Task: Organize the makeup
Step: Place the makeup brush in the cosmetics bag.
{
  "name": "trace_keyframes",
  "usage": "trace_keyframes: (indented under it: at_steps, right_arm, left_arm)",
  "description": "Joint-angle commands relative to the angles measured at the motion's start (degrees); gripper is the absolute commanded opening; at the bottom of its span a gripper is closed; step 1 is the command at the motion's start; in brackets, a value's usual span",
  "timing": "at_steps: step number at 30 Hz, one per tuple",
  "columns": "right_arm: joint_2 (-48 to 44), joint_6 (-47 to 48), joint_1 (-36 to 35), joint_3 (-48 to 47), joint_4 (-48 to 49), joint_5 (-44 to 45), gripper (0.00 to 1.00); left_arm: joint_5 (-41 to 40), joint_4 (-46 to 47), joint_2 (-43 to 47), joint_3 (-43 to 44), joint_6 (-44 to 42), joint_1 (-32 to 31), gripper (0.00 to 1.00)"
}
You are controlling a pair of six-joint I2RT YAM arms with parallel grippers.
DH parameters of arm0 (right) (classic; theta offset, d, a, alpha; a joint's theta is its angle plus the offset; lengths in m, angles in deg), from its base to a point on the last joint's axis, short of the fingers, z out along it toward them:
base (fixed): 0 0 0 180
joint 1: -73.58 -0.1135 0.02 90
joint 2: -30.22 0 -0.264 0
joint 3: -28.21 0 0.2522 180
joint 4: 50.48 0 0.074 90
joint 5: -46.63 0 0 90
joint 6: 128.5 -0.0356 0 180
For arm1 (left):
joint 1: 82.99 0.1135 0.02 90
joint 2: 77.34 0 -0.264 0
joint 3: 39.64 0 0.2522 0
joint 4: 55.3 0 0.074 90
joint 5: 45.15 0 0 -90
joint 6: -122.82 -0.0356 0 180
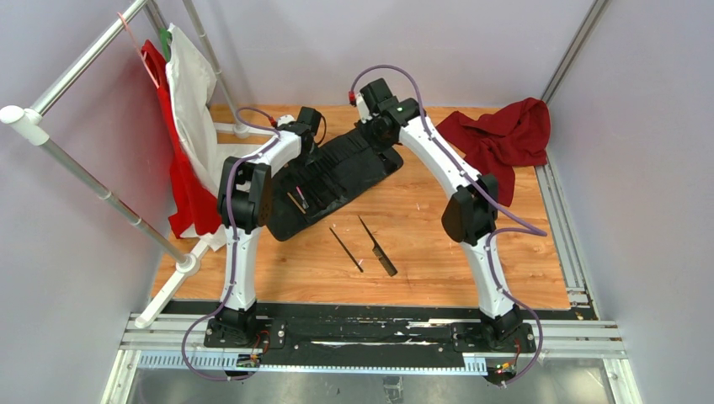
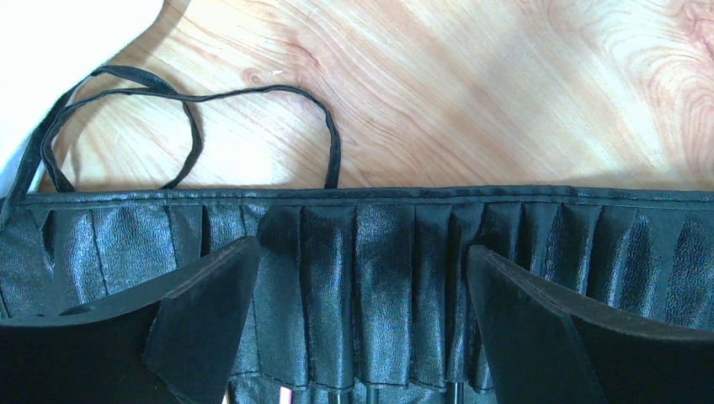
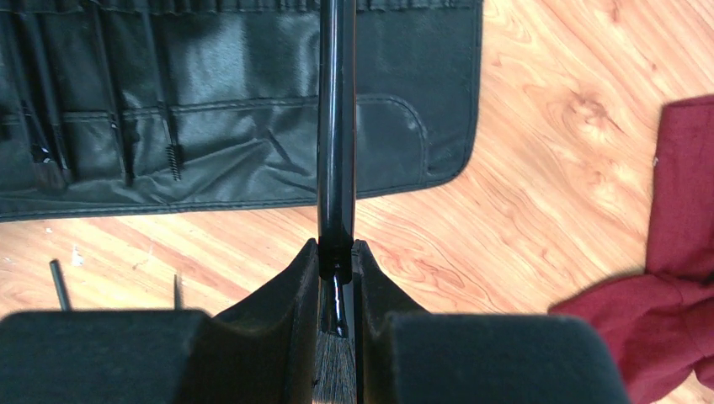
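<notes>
**Figure. The held brush and the case, right wrist view.** The right gripper (image 3: 337, 263) is pinching a black-handled brush (image 3: 336, 126) just above its bristles. Its jaws are pressing on the handle, and the hairs are showing between the fingers at bottom centre. The handle's long axis is running straight up the frame. It is passing from the fingers over bare table (image 3: 505, 210) and over the right end of the roll-up case (image 3: 210, 76), then leaving at the top edge.

The handle is lying parallel to the seated brushes (image 3: 173, 151) in the slots at upper left. The coming move is therefore judged to be turning on one relation: the handle in line with a free slot, its tip leading away from the gripper. The tip is out of frame, so whether it is entering a pocket cannot be told.

The left gripper (image 2: 362, 257) is standing spread over the pleated pocket row in the lower half of its own view. Whether it is touching the fabric cannot be told.

In the overhead view a comb (image 1: 376, 246) and a thin loose brush (image 1: 346, 249) are lying side by side at lower centre, well apart from both grippers. Both are slanting from upper left to lower right.
</notes>
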State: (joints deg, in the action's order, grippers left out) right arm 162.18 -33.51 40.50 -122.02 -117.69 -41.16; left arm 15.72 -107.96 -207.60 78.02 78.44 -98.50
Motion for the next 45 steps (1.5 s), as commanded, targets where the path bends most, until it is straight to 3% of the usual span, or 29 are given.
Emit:
trace_keyframes:
  at_steps: [1, 35, 45]
  right_arm:
    - [-1.2, 0.8, 0.9, 0.4, -2.6, 0.4, 0.01]
    - [-14.3, -5.1, -8.3, 26.6, 7.4, -6.9, 0.0]
    - [-14.9, -7.8, -14.8, 30.8, 11.0, -8.4, 0.01]
  left_arm:
    - [0.4, -5.0, -3.1, -0.5, -1.2, -0.3, 0.98]
    - [1.4, -5.0, -3.1, -0.4, -0.8, -0.1, 0.98]
    - [1.9, -5.0, -3.1, -0.4, -0.8, -0.1, 0.98]
